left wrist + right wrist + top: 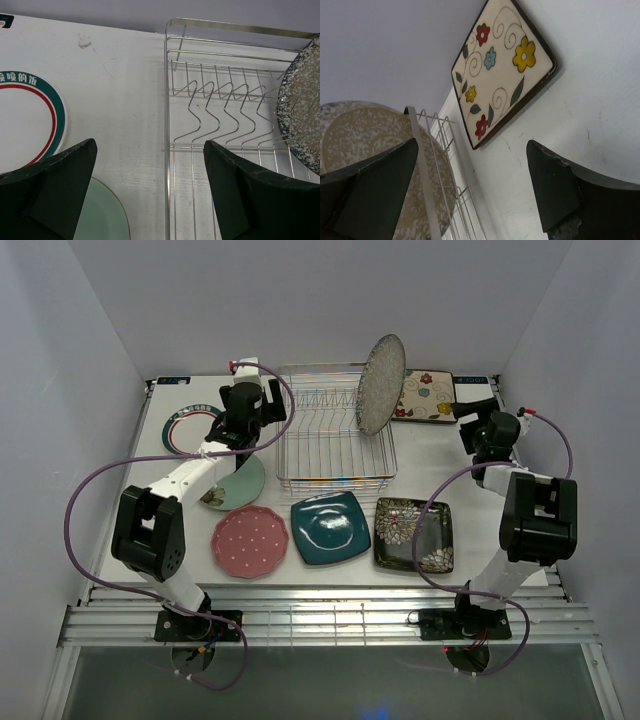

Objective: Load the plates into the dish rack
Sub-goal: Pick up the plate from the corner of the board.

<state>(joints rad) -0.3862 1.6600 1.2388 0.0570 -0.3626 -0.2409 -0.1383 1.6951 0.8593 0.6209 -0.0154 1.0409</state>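
Left pincer [150,150] and right pincer [472,145] gape released and empty, flanking the dish rack [335,455] at the bench's [430,452] far middle. The speckled grey plate [381,384] stands, apparently slotted, at the rack's right end. The cream floral plate [425,396] lies in the far right corner.

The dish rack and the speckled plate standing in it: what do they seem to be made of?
Dish rack: thin metal wire, probably steel, with a bright silver finish; the bent rods shine. Speckled plate: likely glazed ceramic, grey with fine pale flecks and a stiff rim; hard plastic cannot be ruled out.
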